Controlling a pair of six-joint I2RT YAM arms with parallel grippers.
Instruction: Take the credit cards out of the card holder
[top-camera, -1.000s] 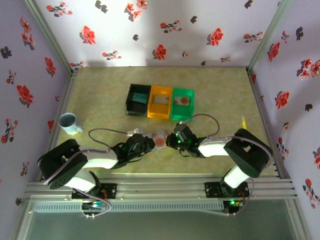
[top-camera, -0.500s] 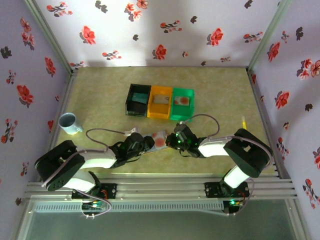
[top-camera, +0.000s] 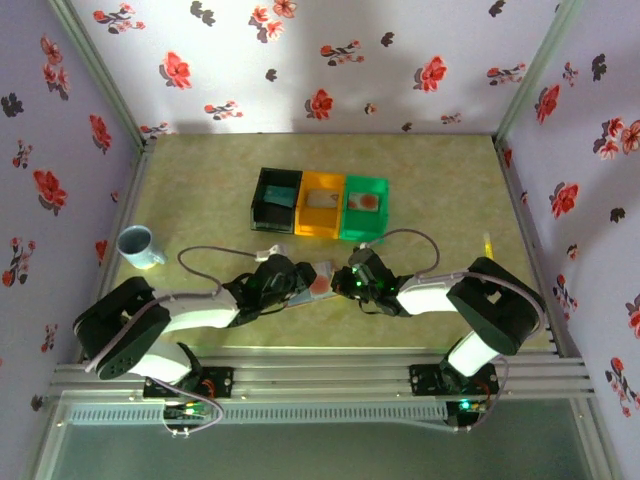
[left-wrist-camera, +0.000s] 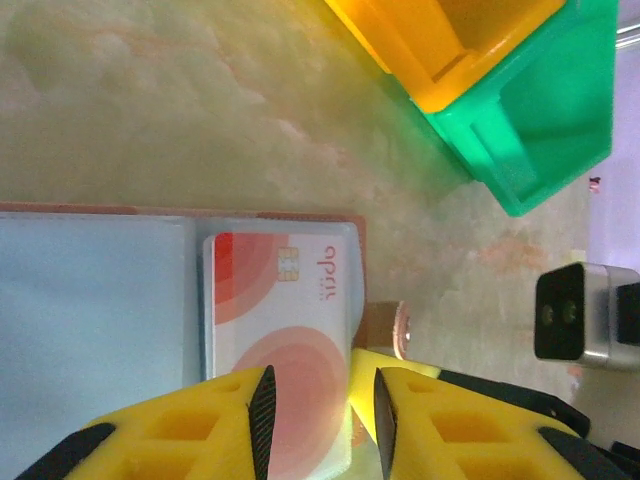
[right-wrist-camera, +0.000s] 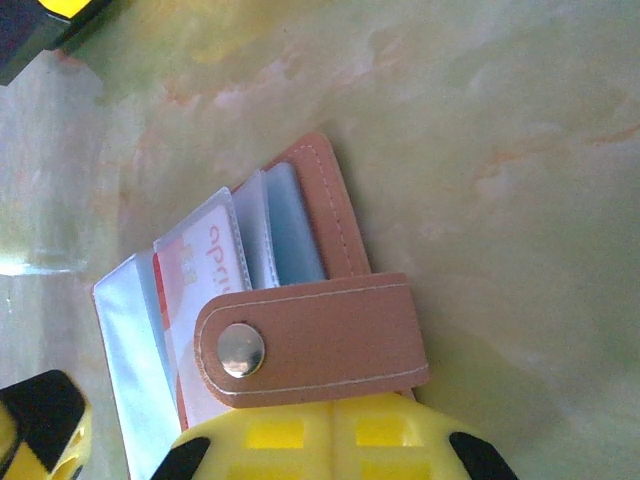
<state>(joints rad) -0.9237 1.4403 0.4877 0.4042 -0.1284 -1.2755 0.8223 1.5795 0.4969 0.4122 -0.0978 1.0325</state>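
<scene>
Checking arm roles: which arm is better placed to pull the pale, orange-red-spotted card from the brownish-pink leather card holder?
Left. The left gripper stands open astride the pale orange-red-spotted card; the right gripper is shut on the brownish-pink leather card holder, likely steadying it.

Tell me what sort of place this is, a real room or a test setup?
Most likely a robot test booth, not a real room: floral-papered panel walls, an aluminium frame rail along the near edge, and a row of plastic bins.
</scene>
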